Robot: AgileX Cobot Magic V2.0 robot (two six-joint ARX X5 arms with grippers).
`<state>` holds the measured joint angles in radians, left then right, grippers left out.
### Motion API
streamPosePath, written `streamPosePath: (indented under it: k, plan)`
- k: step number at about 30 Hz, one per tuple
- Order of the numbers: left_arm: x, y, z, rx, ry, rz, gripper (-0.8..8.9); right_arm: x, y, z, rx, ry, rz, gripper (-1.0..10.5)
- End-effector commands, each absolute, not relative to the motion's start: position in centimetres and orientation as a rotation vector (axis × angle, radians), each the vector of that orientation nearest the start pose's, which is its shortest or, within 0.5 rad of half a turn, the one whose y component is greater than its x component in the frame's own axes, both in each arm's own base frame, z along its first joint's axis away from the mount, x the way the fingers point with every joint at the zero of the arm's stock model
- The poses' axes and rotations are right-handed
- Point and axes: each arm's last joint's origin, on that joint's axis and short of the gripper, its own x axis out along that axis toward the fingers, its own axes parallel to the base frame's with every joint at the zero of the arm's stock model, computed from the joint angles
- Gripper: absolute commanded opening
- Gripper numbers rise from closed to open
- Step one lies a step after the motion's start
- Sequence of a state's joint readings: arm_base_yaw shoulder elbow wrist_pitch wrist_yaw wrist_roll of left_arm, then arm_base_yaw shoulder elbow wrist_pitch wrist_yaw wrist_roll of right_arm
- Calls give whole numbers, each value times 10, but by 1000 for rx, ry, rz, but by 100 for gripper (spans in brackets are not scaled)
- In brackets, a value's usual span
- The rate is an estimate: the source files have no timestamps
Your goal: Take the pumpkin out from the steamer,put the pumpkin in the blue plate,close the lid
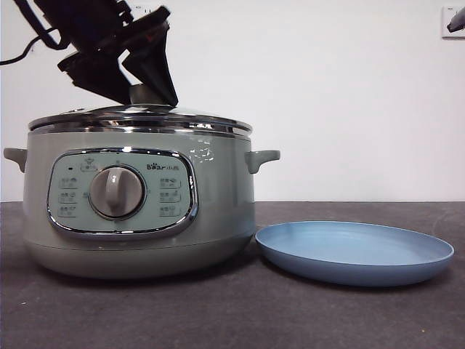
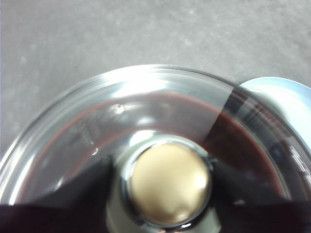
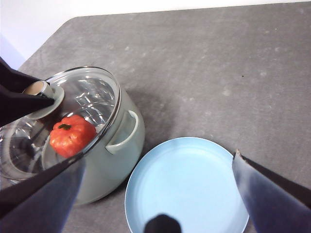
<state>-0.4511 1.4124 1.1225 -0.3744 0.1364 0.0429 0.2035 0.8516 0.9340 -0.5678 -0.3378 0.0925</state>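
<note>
Steamer at lower left, lid on, pumpkin inside; left gripper straddles the knob, grip unclear; right gripper gapes wide above blue plate; next: lift lid.

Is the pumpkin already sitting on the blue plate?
No, the pumpkin is inside the steamer under the glass lid, and the blue plate beside it holds nothing.
</note>
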Motion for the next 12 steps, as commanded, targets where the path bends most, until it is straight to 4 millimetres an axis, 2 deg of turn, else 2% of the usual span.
streamPosePath:
  k: [1, 6, 12]
  plan:
    - [274, -138, 290, 163, 656, -581, -7, 164, 44, 339, 124, 508, 512, 504]
    - [272, -137, 296, 158, 623, -582, -8, 164, 44, 339, 124, 505, 511, 504]
    - [254, -126, 325, 145, 518, -565, -7, 169, 49, 343, 122, 454, 558, 502]
